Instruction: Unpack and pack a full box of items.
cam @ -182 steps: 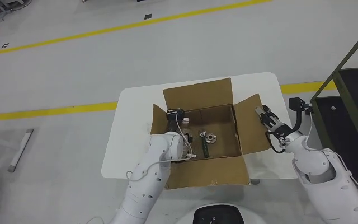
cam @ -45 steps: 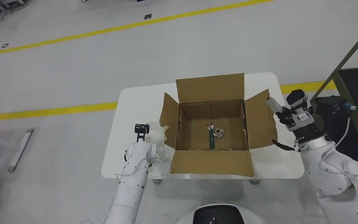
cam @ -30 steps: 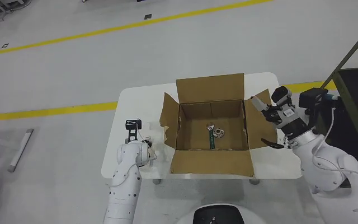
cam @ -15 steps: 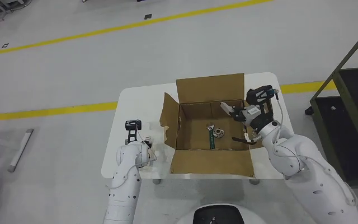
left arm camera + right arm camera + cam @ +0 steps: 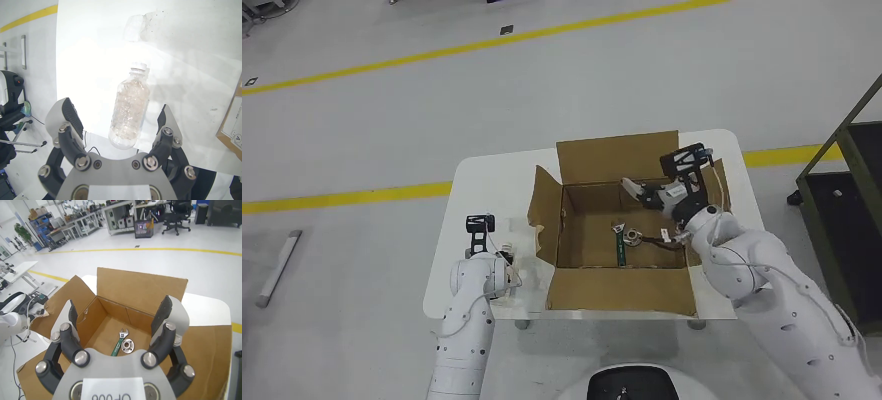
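Note:
An open cardboard box (image 5: pixel 667 268) stands mid-table with its flaps spread. On its floor lie a green-handled wrench (image 5: pixel 621 248) (image 5: pixel 117 343) and a round metal flange (image 5: pixel 634 238) (image 5: pixel 128 344). My right gripper (image 5: pixel 635 190) (image 5: pixel 119 306) hovers open over the box's right half, above both parts and holding nothing. Left of the box, near the table's front edge, a clear plastic bottle (image 5: pixel 130 111) lies on the white table (image 5: pixel 94 56). My left gripper (image 5: pixel 506 266) (image 5: pixel 116 109) is open around it, with the fingers apart from its sides.
A crumpled clear plastic wrap (image 5: pixel 136 28) lies on the table beyond the bottle. The box's left flap (image 5: pixel 535 215) rises between the left arm and the box. A dark metal rack (image 5: pixel 842 190) stands off the table's right end.
The right gripper swung in from the box's right flap to over the box interior. Earlier, the left arm left the box for the table's left side; it now holds still.

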Controlling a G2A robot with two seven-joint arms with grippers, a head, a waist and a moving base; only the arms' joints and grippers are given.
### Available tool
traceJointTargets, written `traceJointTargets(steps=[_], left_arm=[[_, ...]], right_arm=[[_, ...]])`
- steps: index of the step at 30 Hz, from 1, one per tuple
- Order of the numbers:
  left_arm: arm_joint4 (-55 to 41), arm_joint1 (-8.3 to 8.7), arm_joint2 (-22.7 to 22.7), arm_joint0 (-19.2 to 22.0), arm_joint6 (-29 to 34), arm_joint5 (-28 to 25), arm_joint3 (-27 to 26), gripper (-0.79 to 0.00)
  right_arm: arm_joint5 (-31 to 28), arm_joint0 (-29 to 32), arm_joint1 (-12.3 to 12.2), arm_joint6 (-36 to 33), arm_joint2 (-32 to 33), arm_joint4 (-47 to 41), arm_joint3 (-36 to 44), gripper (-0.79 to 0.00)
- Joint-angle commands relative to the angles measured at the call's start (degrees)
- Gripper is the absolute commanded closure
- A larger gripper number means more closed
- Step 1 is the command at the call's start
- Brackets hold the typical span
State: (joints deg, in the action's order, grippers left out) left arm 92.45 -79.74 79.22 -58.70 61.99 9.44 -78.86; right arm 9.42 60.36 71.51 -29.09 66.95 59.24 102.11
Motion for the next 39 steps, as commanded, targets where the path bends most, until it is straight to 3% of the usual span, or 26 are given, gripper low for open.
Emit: traceJointTargets(steps=[1, 5, 10, 29, 32, 39], left_arm=[[0.0, 0.0, 0.0, 0.0, 0.0, 0.0, 0.0, -0.785], [0.0, 0.0, 0.0, 0.0, 0.0, 0.0, 0.0, -0.785], [0.0, 0.0, 0.0, 0.0, 0.0, 0.0, 0.0, -0.785], [0.0, 0.0, 0.0, 0.0, 0.0, 0.0, 0.0, -0.785], [0.0, 0.0, 0.0, 0.0, 0.0, 0.0, 0.0, -0.785], [0.0, 0.0, 0.0, 0.0, 0.0, 0.0, 0.0, -0.785]], right_arm=[[6.57, -3.93, 0.86, -5.22, -3.47, 1.21, -3.65, -0.785], [14.29, -10.7, 2.94, -11.45, -8.42, -2.09, -10.61, -0.785], [15.66, -15.73, 4.9, -14.34, -12.57, -6.44, -19.95, -0.785], [15.78, -15.49, 5.23, -13.48, -13.19, -4.87, -19.04, -0.785], [16.26, -18.03, 6.38, -15.23, -15.28, -6.83, -22.16, -0.785], [21.57, -28.19, 11.3, -25.66, -23.33, -14.24, -38.78, -0.785]])
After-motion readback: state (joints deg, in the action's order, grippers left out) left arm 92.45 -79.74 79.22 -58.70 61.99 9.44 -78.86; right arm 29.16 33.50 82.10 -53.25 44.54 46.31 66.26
